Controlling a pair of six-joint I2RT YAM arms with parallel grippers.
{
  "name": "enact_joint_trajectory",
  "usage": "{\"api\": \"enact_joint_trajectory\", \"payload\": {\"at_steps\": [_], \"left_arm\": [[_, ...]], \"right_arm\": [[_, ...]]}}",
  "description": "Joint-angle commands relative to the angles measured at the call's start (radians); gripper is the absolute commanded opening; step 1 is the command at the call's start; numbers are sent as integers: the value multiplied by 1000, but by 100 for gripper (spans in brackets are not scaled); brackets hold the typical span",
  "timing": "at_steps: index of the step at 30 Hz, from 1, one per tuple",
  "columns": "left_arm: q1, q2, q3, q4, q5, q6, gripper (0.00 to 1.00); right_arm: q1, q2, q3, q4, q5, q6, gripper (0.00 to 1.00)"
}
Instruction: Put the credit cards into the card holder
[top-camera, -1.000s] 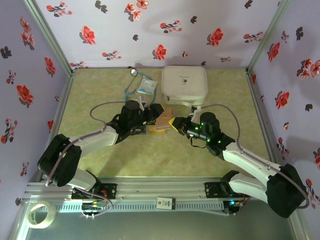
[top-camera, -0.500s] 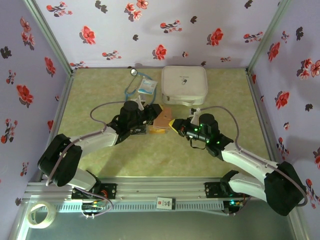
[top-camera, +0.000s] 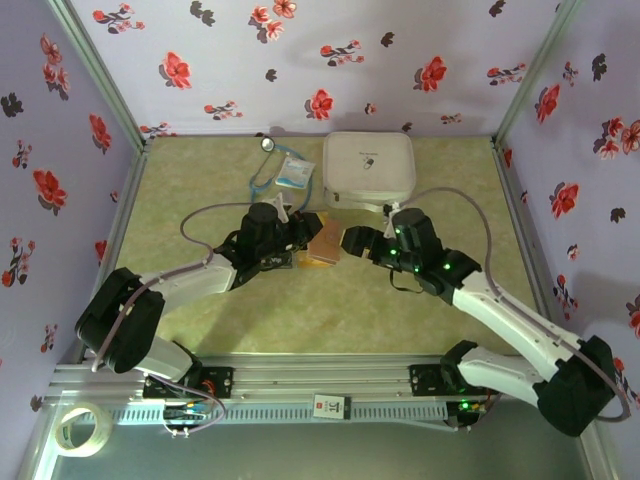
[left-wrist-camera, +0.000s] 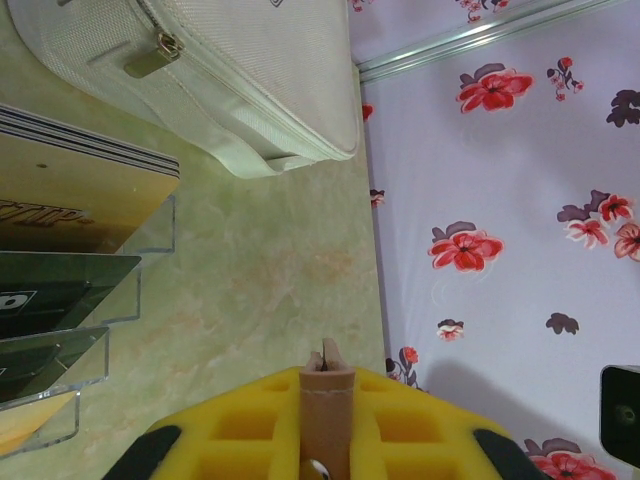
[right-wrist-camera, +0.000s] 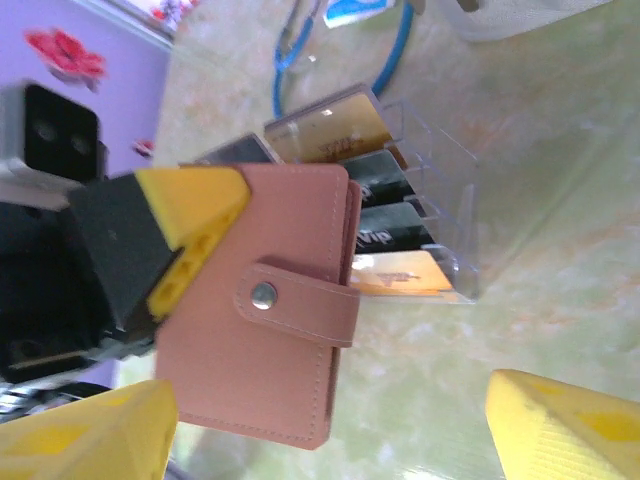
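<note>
Left gripper is pinching the shut card holder — right gripper, spread wide beside it, probably needs to unsnap it.

Back wall: lilac, printed with scattered red flowers and small dark ones.
Left wall: same flowered lilac print, slanting outward toward the near side.
Right wall: same print; also seen from the left wrist view, meeting the counter along a pale metal strip.
Corner posts: bare metal bars where the side walls join the back wall.
Counter: pale green-yellow, marbled, slightly glossy.
Front rail: silver slotted metal beam along the near edge, with a small white label at its middle.
Tape roll: lying flat at the near left corner, below the rail.
Light: soft and even, with faint shadows on the counter.
</note>
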Motion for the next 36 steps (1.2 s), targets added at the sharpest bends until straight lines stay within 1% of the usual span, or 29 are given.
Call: {"api": "enact_joint_trajectory", "payload": {"at_steps": [1, 7, 12, 15, 18, 21, 23, 24, 26, 28, 30, 32, 34, 36], "left_arm": [[-7, 7, -3, 21, 14, -6, 5], [-9, 4, 4, 23, 13, -22, 5], [-12, 3, 3, 26, 13, -28, 5], [-12, 1, 3, 28, 12, -30, 5], [-14, 2, 1, 28, 11, -30, 4], [-14, 5, 2, 29, 11, -30, 4], [-14, 6, -1, 28, 11, -28, 4], [-14, 8, -1, 28, 11, -26, 4], [-14, 10, -2, 25, 12, -22, 4], [-14, 14, -2, 22, 12, -15, 4], [-15, 15, 0, 19, 12, -6, 4], [-14, 19, 7, 10, 19, 10, 4], [-15, 25, 14, 8, 32, 29, 4], [-14, 30, 19, 10, 40, 39, 4]], "right_arm": [[61, 69, 79, -115, 127, -122, 81], [117, 182, 161, -79, 166, -150, 81], [124, 239, 180, -40, 198, -146, 79], [124, 262, 175, -41, 260, -149, 76], [125, 263, 148, -55, 355, -140, 70], [123, 235, 96, -74, 459, -119, 63], [119, 204, 64, -112, 550, -88, 58], [114, 184, 39, -134, 580, -76, 57], [87, 138, -1, -178, 603, -45, 55], [55, 78, -44, -199, 578, -23, 55], [36, -1, -86, -183, 505, -16, 58], [13, -86, -123, -132, 349, -2, 63], [0, -143, -156, -44, 202, 27, 66], [-2, -169, -186, 64, 89, 62, 70]]}}
